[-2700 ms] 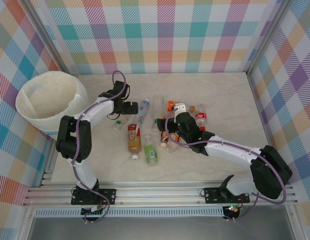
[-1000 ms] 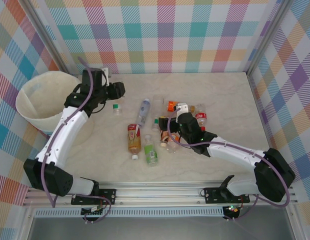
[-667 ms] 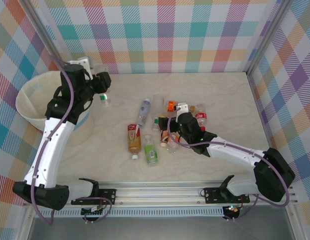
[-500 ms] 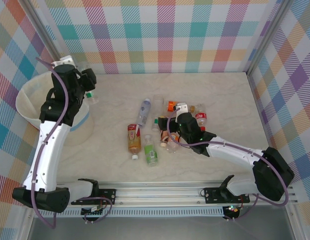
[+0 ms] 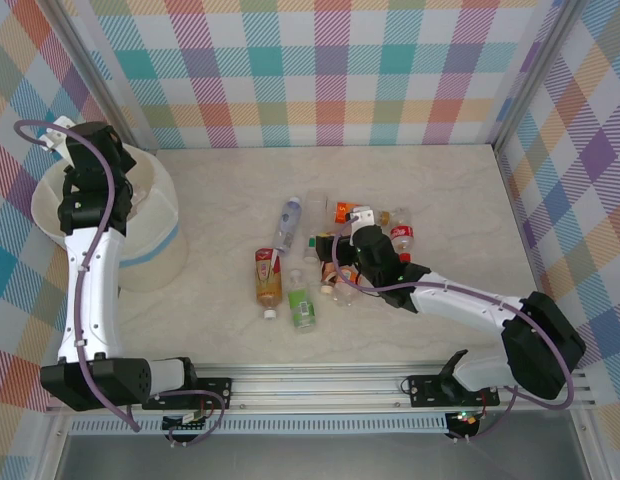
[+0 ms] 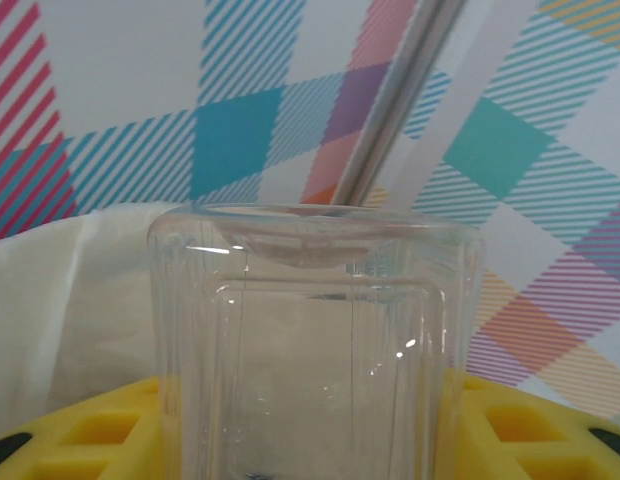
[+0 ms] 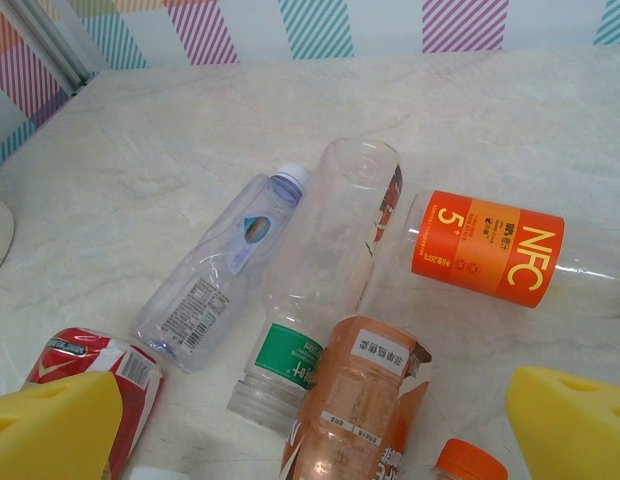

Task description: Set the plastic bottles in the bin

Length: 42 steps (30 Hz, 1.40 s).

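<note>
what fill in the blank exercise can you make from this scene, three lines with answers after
1. The left arm holds a clear bottle in its jaws over the white ____.
2. The right arm has its jaws ____ above the loose bottles on the table.
3. In the right wrist view, the bottle marked NFC has an ____ label.

Missing words: bin; open; orange

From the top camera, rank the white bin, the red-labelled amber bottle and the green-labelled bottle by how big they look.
1. white bin, by far.
2. red-labelled amber bottle.
3. green-labelled bottle, slightly smaller; that pair is close.
</note>
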Tool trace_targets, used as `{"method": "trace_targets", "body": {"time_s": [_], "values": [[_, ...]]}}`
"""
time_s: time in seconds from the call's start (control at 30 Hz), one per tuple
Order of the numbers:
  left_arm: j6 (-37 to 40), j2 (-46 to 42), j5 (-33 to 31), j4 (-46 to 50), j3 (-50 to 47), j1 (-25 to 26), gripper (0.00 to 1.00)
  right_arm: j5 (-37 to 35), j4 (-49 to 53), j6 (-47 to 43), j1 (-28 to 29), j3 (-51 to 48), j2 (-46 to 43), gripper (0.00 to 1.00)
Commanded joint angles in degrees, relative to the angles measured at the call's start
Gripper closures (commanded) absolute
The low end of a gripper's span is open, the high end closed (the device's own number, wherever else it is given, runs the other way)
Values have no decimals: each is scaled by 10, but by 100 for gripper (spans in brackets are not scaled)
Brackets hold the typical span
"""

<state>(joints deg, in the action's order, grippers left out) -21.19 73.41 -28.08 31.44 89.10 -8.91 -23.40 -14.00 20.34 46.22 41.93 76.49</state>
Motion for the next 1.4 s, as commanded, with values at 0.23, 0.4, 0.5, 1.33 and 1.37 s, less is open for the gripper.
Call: {"method": "trace_targets", "body": {"time_s": [0.23, 0.4, 0.5, 1.33, 1.37], "values": [[-41, 47, 81, 36, 7, -29, 63, 4, -7, 3, 3, 17, 11, 2], [-46, 45, 193, 20, -2, -27, 14, 5, -8, 2, 3, 23, 19, 2], [-51, 40, 228, 14, -5, -18, 3, 10, -7, 3, 3, 27, 24, 2], [-104, -99, 368, -59, -159, 144, 0, 81, 119, 46, 20, -5, 2, 1], [-103, -100, 361, -52, -164, 161, 0, 76, 114, 48, 20, -6, 2, 1]]}}
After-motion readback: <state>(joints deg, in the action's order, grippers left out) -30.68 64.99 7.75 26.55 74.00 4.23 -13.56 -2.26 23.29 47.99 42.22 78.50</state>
